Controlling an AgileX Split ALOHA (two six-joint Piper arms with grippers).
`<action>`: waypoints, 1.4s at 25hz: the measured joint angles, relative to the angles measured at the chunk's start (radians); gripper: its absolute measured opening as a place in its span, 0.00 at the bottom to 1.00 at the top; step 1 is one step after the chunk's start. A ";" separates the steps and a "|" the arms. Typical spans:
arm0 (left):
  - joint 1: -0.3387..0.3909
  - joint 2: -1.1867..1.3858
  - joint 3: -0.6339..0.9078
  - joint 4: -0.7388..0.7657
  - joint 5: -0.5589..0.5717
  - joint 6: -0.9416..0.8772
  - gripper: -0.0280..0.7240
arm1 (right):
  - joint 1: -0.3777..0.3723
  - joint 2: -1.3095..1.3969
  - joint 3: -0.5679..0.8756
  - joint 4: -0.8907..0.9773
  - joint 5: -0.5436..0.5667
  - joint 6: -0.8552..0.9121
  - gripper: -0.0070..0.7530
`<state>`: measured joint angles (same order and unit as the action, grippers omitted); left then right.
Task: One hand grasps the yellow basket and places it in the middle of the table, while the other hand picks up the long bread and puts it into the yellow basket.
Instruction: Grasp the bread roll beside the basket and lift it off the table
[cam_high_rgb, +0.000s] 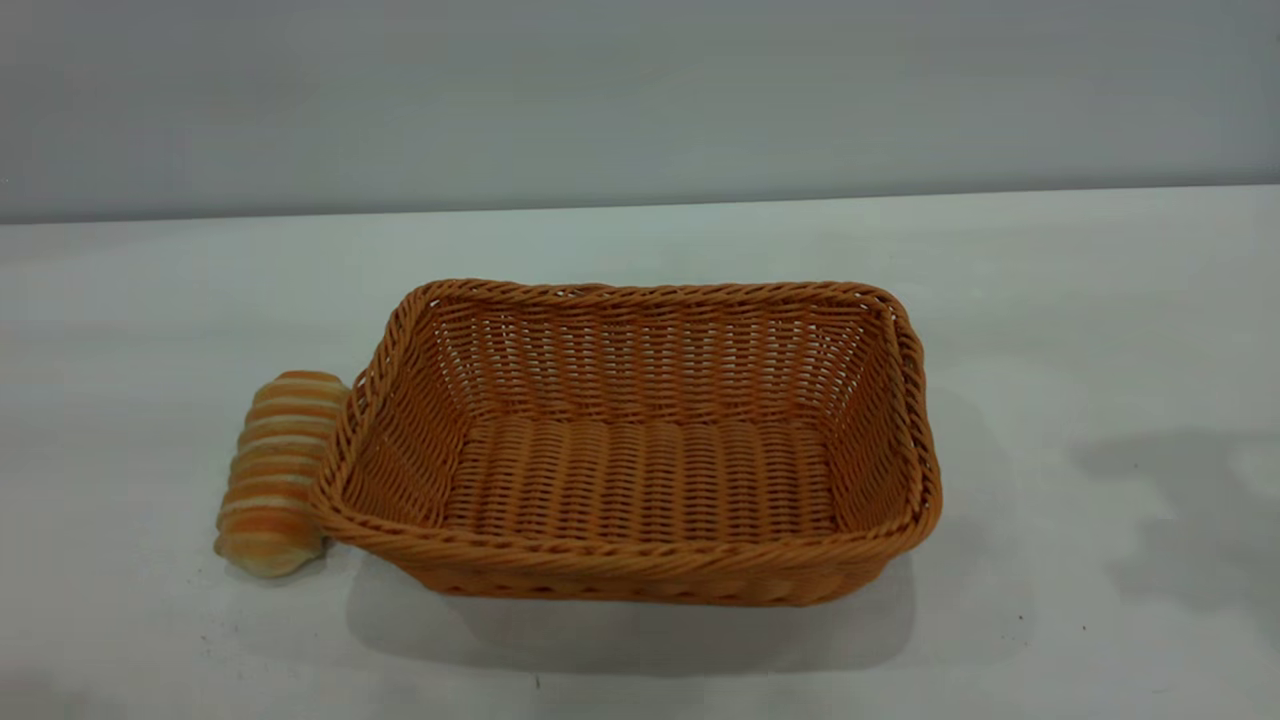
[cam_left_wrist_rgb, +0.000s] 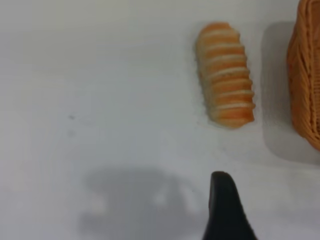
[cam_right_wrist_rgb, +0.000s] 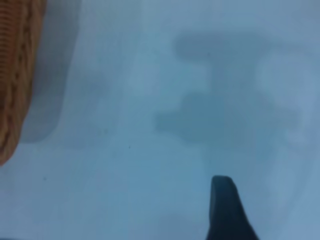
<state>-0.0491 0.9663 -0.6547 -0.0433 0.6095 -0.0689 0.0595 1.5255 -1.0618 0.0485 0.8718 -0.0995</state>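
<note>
The yellow basket (cam_high_rgb: 620, 562) stands upright and empty near the middle of the table (cam_high_rgb: 1050, 300). The long bread (cam_high_rgb: 275, 470) lies on the table against the basket's left end, lengthwise front to back. Neither gripper shows in the exterior view. In the left wrist view the bread (cam_left_wrist_rgb: 225, 75) lies on the table with the basket's edge (cam_left_wrist_rgb: 306, 75) beside it; a dark part of my left gripper (cam_left_wrist_rgb: 225, 210) hangs above bare table, apart from the bread. In the right wrist view a dark part of my right gripper (cam_right_wrist_rgb: 225, 207) is above bare table, away from the basket's edge (cam_right_wrist_rgb: 17, 75).
A grey arm shadow (cam_high_rgb: 1180, 520) falls on the table right of the basket. Another shadow (cam_left_wrist_rgb: 130, 200) lies under the left gripper. A plain grey wall runs behind the table's far edge.
</note>
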 joint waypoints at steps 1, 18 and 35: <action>0.000 0.064 0.000 -0.019 -0.032 0.000 0.70 | 0.000 -0.032 0.019 0.000 0.000 0.002 0.66; -0.067 0.817 -0.007 -0.106 -0.609 0.023 0.70 | 0.000 -0.121 0.048 0.022 -0.001 0.004 0.66; -0.104 1.144 -0.020 -0.038 -0.945 0.022 0.54 | 0.000 -0.121 0.048 0.034 -0.005 0.005 0.66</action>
<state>-0.1530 2.1100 -0.6750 -0.0817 -0.3355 -0.0469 0.0595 1.4049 -1.0140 0.0821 0.8671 -0.0950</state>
